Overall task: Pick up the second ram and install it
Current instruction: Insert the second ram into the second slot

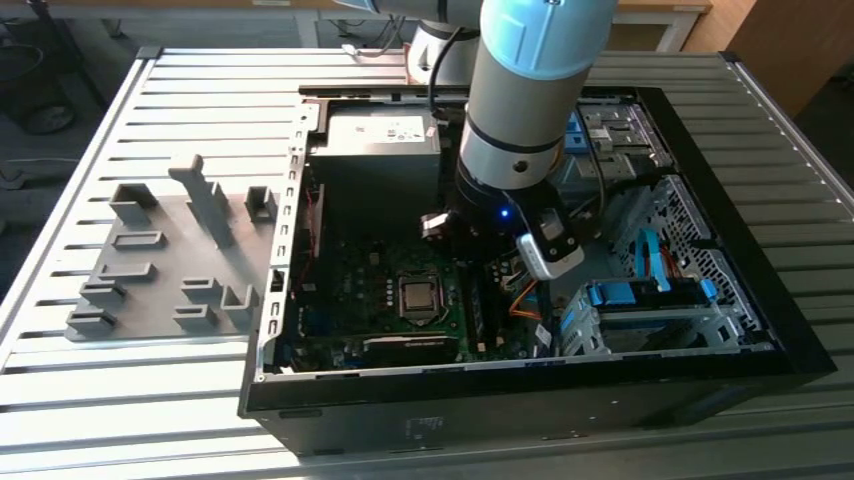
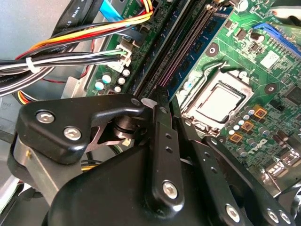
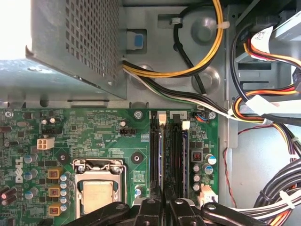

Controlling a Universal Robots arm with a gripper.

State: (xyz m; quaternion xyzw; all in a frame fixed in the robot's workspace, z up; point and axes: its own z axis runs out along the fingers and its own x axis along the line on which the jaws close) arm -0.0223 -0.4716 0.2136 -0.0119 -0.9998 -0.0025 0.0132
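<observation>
Black gripper (image 3: 164, 207) fingers (image 2: 164, 141) sit at a narrow gap in both wrist views, closed onto the second ram (image 3: 160, 160). The ram is a thin blue-green stick standing on edge in a black motherboard slot (image 3: 154, 160), the second one from the CPU socket (image 3: 99, 188). In the second wrist view the ram's (image 2: 209, 30) blue face w/ chips runs along the slot towards the fingertips. The end held between the fingers is hidden, so how deep it sits can't be told.

Counts:
- 1 arm (image 1: 534, 90), reaching down into the PC case (image 1: 747, 330) at centre frame of the exterior view
- 1 CPU socket
- 2 white slot latches (image 3: 162, 118) seen at the slot ends
- 1 grey holder plate (image 1: 160, 260) w/ several blocks, on the table at the exterior view's left, right beside the case

The black slots lie side by side and are too tightly packed to count surely. Another blue edge shows by the outer slot, and whether that's a stick is unclear. In the exterior view the wrist covers the fingers and the ram. Cable bundles (image 3: 277, 188) are cut off at the frame edge.
</observation>
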